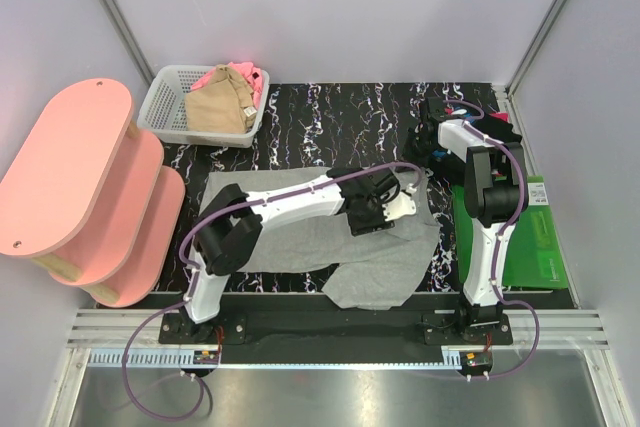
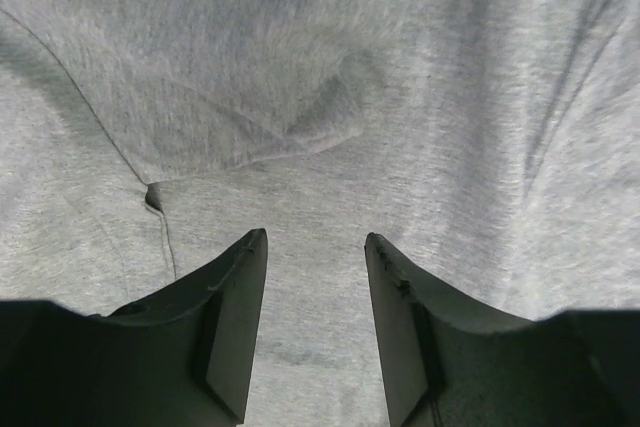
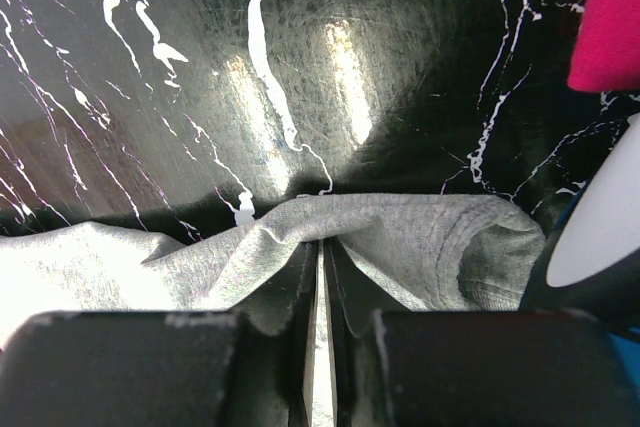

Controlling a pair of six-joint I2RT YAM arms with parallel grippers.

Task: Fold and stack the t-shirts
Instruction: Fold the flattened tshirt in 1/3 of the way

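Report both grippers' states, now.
Left gripper: open over the grey t-shirt, holding nothing.
Right gripper: shut on the grey t-shirt's edge.

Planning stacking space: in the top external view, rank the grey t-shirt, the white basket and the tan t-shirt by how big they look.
1. grey t-shirt, spread on the table
2. white basket
3. tan t-shirt, bunched inside the basket, so its full size is unclear
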